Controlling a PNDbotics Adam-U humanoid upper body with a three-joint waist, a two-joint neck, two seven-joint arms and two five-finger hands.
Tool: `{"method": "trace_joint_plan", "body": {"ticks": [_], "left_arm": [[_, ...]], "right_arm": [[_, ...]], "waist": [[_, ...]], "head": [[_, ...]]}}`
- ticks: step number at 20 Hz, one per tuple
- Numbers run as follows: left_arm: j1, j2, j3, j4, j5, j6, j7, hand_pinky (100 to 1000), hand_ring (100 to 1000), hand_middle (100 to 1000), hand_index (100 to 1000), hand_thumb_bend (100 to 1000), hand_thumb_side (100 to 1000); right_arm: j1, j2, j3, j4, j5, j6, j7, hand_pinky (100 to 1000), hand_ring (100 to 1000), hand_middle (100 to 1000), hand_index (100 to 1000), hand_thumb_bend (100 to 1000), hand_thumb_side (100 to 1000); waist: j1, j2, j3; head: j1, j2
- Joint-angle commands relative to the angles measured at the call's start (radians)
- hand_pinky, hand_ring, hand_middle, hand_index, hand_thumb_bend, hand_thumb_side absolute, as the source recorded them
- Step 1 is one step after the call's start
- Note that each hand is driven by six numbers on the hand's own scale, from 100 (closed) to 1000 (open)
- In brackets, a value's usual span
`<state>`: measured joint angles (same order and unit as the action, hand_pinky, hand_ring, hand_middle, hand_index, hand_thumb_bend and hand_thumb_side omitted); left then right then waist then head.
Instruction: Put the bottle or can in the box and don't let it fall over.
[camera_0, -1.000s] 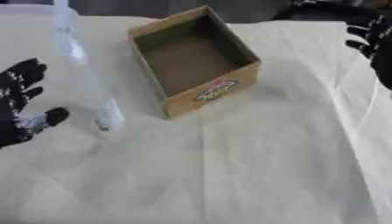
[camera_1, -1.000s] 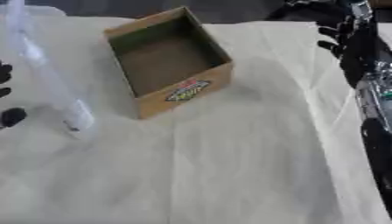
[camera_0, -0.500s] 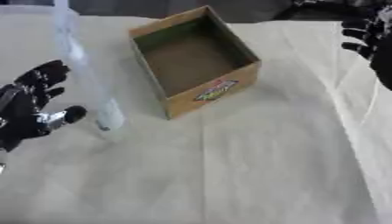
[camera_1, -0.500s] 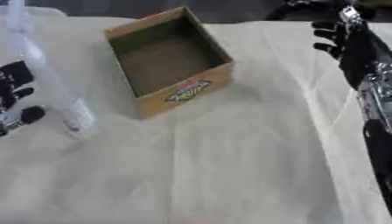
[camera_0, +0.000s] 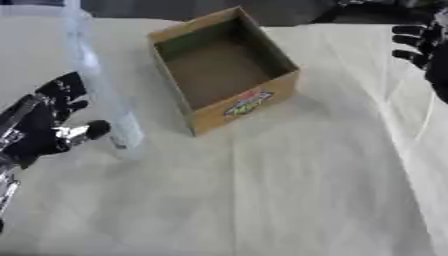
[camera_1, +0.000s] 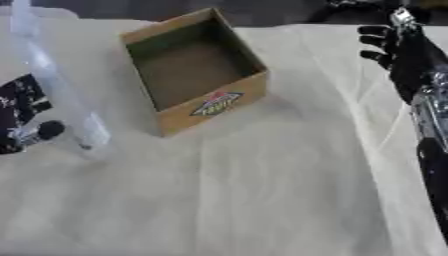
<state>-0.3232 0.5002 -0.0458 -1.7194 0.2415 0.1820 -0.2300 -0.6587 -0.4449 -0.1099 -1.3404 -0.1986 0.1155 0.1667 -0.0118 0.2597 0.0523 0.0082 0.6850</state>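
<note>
Your tall clear plastic bottle (camera_0: 98, 85) stands upright near the left edge of the cloth-covered table (camera_0: 289, 190), just left of the open brown cardboard box (camera_0: 224, 70). Box sits toward the far edge, empty, a coloured label on its near wall. Your left hand (camera_0: 48, 125) is beside the bottle's base, fingers spread, thumb tip close to the bottle; contact unclear. Your right hand (camera_1: 398, 47) hangs at the far right corner, fingers relaxed, holding nothing.
</note>
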Motion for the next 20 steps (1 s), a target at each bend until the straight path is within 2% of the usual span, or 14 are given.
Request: {"method": "trace_joint_plan", "body": {"ticks": [1, 12, 20], "left_arm": [[-0.021, 0.009, 0.0, 0.002, 0.007, 0.002, -0.004, 1000, 1000, 906, 952, 740, 251], [-0.071, -0.015, -0.021, 0.053, 0.018, 0.006, -0.02, 1000, 1000, 909, 946, 744, 249], [-0.097, -0.019, -0.05, 0.074, -0.037, -0.002, -0.057, 1000, 1000, 901, 934, 769, 217]], "right_arm": [[-0.015, -0.021, -0.003, -0.016, -0.008, 0.003, 0.0, 878, 917, 799, 979, 256, 937], [-0.015, -0.019, -0.001, -0.009, -0.006, 0.009, 0.002, 876, 914, 798, 978, 262, 952], [-0.016, -0.016, 0.0, -0.007, -0.006, 0.013, 0.002, 876, 914, 797, 977, 261, 957]], "waist": [[0.002, -0.025, -0.002], [0.001, -0.023, -0.003], [0.001, -0.021, -0.006]], "head": [[0.005, -0.001], [0.011, -0.001], [0.015, -0.004]]}}
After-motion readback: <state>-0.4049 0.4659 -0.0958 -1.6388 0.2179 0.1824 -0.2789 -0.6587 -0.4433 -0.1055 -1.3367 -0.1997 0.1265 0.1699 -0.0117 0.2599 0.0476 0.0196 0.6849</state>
